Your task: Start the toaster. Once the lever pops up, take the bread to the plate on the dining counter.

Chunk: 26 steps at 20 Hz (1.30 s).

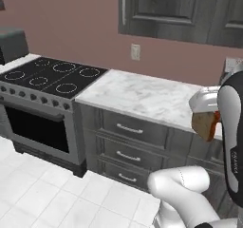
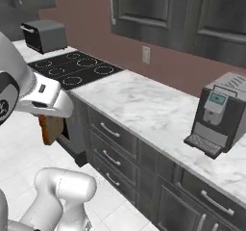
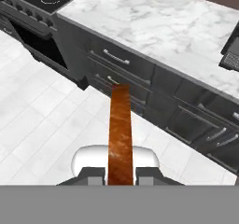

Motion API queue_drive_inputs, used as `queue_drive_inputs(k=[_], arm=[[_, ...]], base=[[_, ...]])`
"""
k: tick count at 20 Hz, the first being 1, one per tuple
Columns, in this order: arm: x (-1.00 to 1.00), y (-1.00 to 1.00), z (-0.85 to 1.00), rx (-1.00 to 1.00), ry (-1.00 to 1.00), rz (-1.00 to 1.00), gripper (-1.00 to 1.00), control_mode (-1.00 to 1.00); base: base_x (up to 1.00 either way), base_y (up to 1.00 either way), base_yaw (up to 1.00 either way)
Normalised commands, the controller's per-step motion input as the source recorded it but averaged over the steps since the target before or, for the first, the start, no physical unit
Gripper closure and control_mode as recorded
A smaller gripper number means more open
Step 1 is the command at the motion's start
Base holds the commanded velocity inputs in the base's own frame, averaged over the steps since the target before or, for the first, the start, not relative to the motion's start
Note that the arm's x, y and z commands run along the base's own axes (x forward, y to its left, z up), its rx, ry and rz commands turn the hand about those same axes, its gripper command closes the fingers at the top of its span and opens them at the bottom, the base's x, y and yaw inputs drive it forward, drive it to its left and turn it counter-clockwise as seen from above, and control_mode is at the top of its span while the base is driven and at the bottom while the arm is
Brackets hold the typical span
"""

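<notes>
My gripper [image 3: 120, 172] is shut on the bread [image 3: 120, 129], a tan-brown slice seen edge-on between the two dark fingertips [image 3: 92, 174]. From the base views the bread [image 1: 204, 126] [image 2: 50, 128] hangs below the white hand, in front of the dark cabinet drawers and above the floor. The gripper [image 1: 210, 118] [image 2: 51, 117] is level with the worktop's edge. A dark boxy appliance that looks like the toaster [image 2: 44, 35] [image 1: 11, 44] stands far off, on the counter beyond the stove. The plate and the dining counter are out of view.
A marble worktop [image 1: 142, 96] runs over dark drawers [image 3: 116, 59]. The black stove [image 1: 50, 77] with its oven sits to its left. A grey coffee machine [image 2: 220, 113] stands on the worktop at the right. White tiled floor [image 3: 42, 120] lies open below.
</notes>
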Motion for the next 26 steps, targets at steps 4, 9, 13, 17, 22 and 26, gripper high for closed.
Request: queue_drive_inputs(k=[4,9,13,17,22,26], arm=[[0.00,0.00,0.00,0.00,0.00,0.00,1.00,1.00],[0.00,0.00,0.00,0.00,0.00,0.00,1.00,1.00],[0.00,0.00,0.00,0.00,0.00,0.00,1.00,1.00],[0.00,0.00,0.00,0.00,0.00,0.00,1.00,1.00],[0.00,0.00,0.00,0.00,0.00,0.00,1.00,1.00],[0.00,0.00,0.00,0.00,0.00,0.00,1.00,1.00]], base=[[0.00,0.69,0.52],[0.00,0.67,0.54],[0.00,0.54,0.56],[0.00,0.52,0.59],[0.00,0.51,0.59],[0.00,0.40,0.59]])
